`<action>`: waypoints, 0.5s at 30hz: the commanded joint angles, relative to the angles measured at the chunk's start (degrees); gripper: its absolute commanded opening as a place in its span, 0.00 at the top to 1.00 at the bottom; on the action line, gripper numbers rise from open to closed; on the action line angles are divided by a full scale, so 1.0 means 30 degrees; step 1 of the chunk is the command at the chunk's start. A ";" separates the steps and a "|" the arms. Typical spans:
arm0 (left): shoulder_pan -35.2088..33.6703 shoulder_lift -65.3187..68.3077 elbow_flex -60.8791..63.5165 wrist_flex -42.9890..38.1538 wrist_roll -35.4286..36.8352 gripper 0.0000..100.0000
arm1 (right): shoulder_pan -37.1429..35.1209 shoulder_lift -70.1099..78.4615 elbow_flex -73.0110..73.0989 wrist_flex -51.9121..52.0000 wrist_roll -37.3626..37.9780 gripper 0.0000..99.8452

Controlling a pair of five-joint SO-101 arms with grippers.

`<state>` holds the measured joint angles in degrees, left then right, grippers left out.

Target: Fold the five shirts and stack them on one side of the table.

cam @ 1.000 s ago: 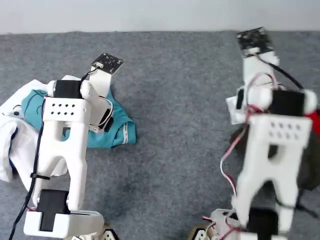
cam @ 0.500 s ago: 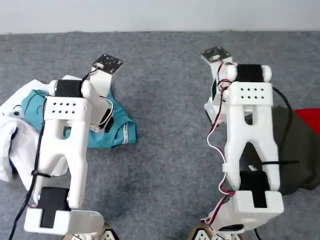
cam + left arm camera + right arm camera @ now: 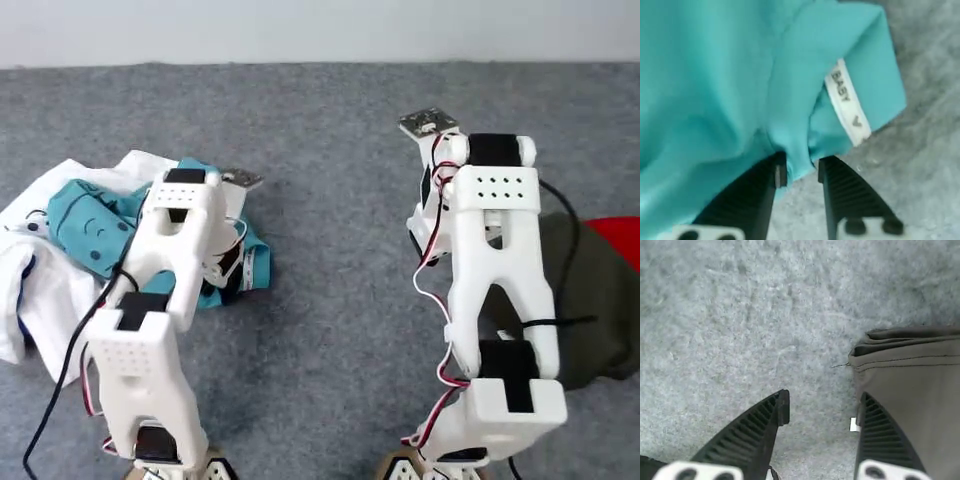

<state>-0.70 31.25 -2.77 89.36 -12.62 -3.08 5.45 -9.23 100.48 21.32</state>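
Note:
A teal shirt lies crumpled at the table's left, on top of a white shirt. My left gripper is part open at a fold at the teal shirt's edge, close to its white neck label. A dark olive shirt lies at the right, with a red shirt beside it at the edge of the view. My right gripper stands open just above the grey table, with one finger at the olive shirt's folded edge and nothing between the fingers.
Grey carpet-like cloth covers the table. The middle strip between the two arms and the far half of the table are bare. The left arm's body hides part of the teal shirt in the high view.
The right arm swung left from over the dark shirt to that shirt's left edge. The left arm bent down and drew in over the teal shirt's near edge.

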 commanded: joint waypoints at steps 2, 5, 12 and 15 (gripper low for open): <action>0.0029 0.0762 -0.1802 0.0029 0.0117 0.89 | -0.0073 -0.0073 -0.0088 0.0747 0.0205 0.77; 0.0000 0.0938 -0.2828 0.0176 0.0117 0.95 | -0.0073 -0.0073 -0.0088 0.0747 0.0205 0.77; 0.0176 -0.0703 -0.6960 0.3751 0.0117 0.99 | -0.0103 -0.0073 -0.0088 0.0747 0.0205 0.77; 0.0176 -0.3253 -0.7839 0.3751 0.0117 0.99 | -0.0103 -0.0073 -0.0059 0.0747 0.0205 0.77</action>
<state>-0.62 30.90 -22.11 98.68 -12.62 -3.16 5.45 -9.23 100.48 21.32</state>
